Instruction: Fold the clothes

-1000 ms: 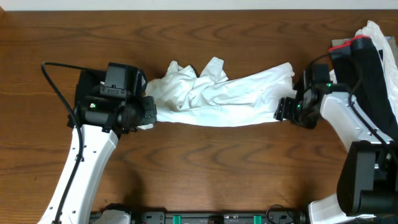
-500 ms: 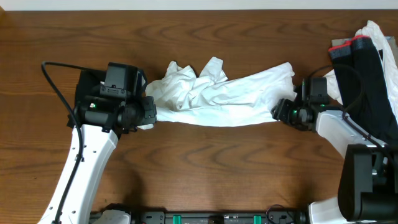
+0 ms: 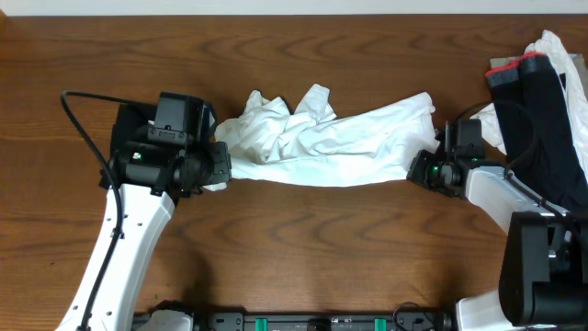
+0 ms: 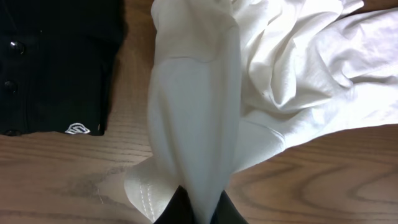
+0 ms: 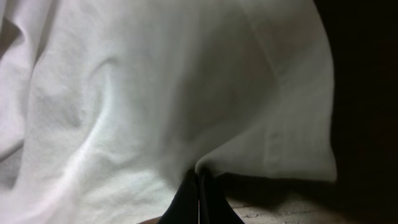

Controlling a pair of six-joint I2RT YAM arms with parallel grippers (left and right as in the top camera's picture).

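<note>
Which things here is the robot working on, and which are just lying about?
Job: white shirt, pinched by left gripper and right gripper; black buttoned garment; heap of black and white clothes at the right.
Just there: wooden table; black cable.

The left fingers and right fingers are cropped at the bottom edge, tips buried in the white T-shirt.

The white T-shirt lies bunched, stretched sideways; other clothes heaped right.
</note>
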